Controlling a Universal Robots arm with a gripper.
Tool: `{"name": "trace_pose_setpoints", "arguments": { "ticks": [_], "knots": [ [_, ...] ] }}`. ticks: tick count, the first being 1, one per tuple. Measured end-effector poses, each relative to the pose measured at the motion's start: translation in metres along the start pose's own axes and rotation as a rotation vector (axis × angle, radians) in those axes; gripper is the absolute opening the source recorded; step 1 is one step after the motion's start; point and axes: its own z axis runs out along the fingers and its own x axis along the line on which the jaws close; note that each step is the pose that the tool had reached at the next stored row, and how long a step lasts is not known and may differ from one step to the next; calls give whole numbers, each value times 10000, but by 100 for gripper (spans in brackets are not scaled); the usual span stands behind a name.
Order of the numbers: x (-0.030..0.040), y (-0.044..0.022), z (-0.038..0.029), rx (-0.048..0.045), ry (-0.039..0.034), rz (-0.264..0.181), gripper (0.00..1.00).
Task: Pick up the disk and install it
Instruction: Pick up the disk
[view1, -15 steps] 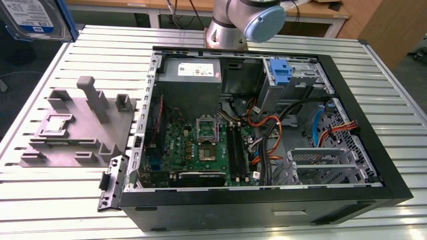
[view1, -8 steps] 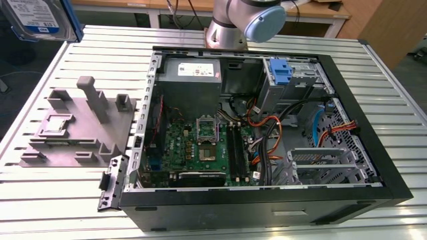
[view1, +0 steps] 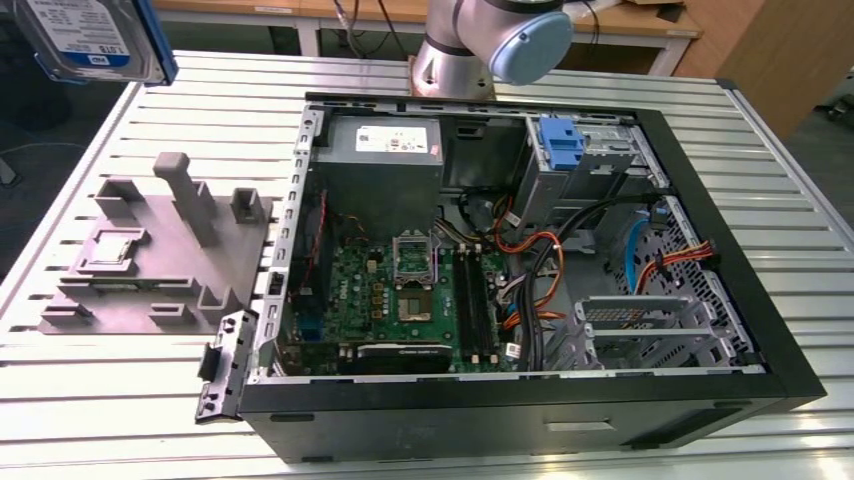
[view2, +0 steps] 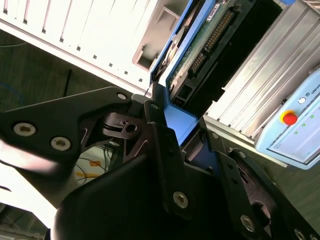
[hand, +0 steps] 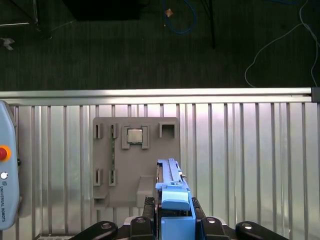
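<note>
disk (hand: 172, 197) clamped in tool (hand: 172, 222) (blue frame edge-on); held above slatted table (hand: 250, 150)

Bright, even light falls from overhead, and the slatted metal counter (view1: 120, 380) throws it back as glare; in the second wrist view its slats (view2: 75, 25) burn out to white. The floor (hand: 125, 45) beyond lies dim, and my gripper (view2: 180, 120) looms as a dark, shadowed mass close to the lens.

The disk (view1: 94, 35) is silver metal in a smooth blue plastic frame; the ribbed metal surface (view1: 747, 180) shines; the grey fixture (view1: 147, 260) looks matt.
</note>
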Motion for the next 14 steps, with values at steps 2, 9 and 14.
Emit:
{"name": "trace_pose_setpoints", "arguments": {
  "ticks": [2,9,14],
  "knots": [
    [0,-13,0,-1,0,-1,36],
    [-1,-47,0,1,0,0,36],
    [-1,-54,0,0,0,-1,36]
  ]
}}
